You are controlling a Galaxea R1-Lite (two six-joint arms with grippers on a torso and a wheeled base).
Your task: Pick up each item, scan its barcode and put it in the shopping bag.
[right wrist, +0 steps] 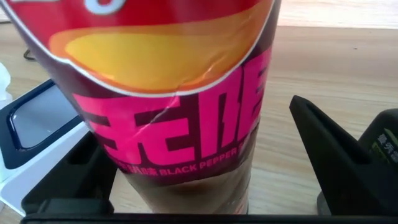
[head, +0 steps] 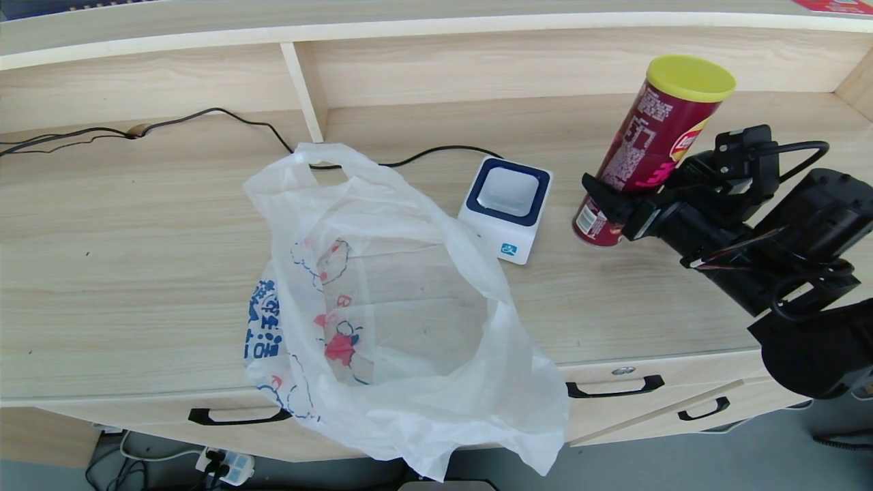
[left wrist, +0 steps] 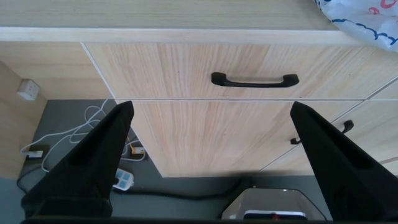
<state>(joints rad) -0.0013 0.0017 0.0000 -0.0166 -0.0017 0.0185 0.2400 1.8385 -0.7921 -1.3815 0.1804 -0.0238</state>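
- Two grippers to report. I start with the left gripper [left wrist: 211, 111]: its black fingers [left wrist: 99, 155] are spread wide with nothing between them. It hangs out past the counter's edge, facing the pale wooden drawer fronts [left wrist: 205, 143] and a black handle [left wrist: 255, 79].
- On the light wooden counter [head: 136, 273] I see the translucent white plastic shopping bag [head: 409, 320] with red and blue print. Its mouth gapes upward and its lower part droops over the counter's front edge.
- Behind the bag, a thin black cable [head: 225, 116] runs along the counter.
- Right of the bag, close against its rim, sits the small white cube scanner [head: 508, 208], with a dark blue frame round its top window.
- Next comes the dark red cylindrical chip can [head: 648, 150] with a yellow lid. It is upright, with the lid on top and the base low beside the scanner. The base rests on the wood.
- Farthest right, the right gripper [head: 624, 204] is open around the can's lower half, a black finger on either side, not yet holding it.
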